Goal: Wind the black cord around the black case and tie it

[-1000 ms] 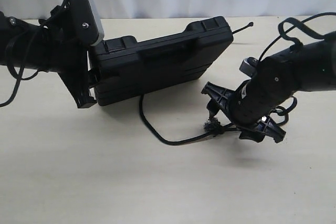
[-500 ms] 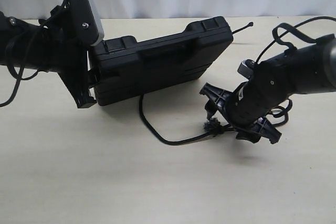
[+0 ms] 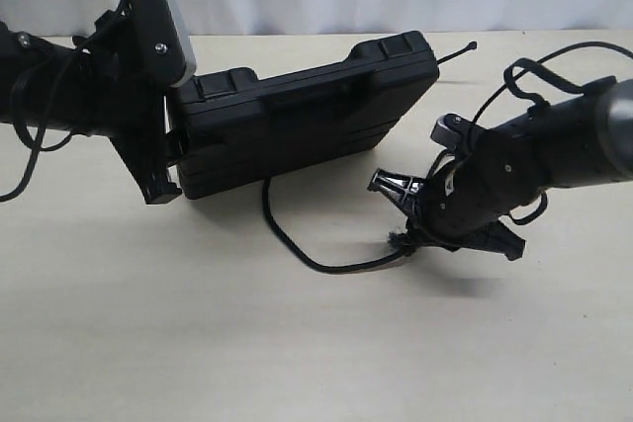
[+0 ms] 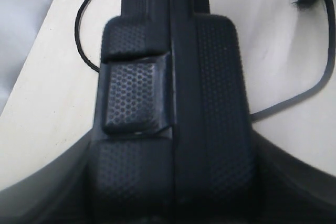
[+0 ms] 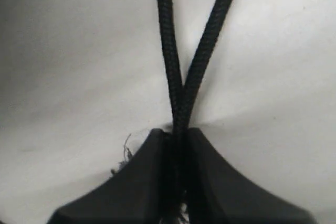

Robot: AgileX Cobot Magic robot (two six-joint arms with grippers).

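On the beige table (image 3: 148, 333), right pincer (image 5: 178, 134) clamps black cord (image 5: 166, 51), left pincer (image 3: 170, 153) grips black case (image 3: 297, 118).

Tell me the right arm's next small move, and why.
Probably lift and draw the black cord toward the black case: the right gripper has two strands pinched in its jaws, slack lies on the table, and the left gripper holds the case's end.

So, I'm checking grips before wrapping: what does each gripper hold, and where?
The right gripper pinches two strands of the black cord beside its frayed knot; the left gripper clamps the black case at one end.
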